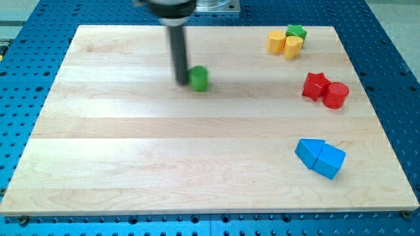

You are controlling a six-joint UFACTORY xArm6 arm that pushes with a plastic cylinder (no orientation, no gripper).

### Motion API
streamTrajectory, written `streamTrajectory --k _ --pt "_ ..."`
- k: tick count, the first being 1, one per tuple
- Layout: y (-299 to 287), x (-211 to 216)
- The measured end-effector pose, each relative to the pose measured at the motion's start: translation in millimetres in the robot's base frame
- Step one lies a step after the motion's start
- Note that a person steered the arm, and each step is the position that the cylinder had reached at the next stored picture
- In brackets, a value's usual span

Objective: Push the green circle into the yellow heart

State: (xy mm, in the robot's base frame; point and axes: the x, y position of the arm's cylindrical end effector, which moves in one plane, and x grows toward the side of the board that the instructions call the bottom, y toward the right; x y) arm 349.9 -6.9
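Note:
The green circle, a short green cylinder, stands on the wooden board left of the view's middle, near the top. My tip is at the circle's left side, touching it or nearly so. Two yellow blocks sit at the view's top right: one looks like the yellow heart and the other is a rounder yellow block. They touch each other, far to the right of the green circle.
A green star sits just above the yellow blocks. A red star and a red cylinder sit at the right. Two blue blocks lie at the lower right. A blue perforated table surrounds the board.

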Motion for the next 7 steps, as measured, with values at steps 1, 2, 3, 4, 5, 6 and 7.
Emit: streamTrajectory --k 1,2,3,4,5,6,7 --pt "4.3 21.2" --pt "-9.0 73.5" --pt "45.3 39.8" --pt "107.3 -12.6" --pt "98.6 11.0" --pt "144.8 4.0" --pt "154.6 -20.0"
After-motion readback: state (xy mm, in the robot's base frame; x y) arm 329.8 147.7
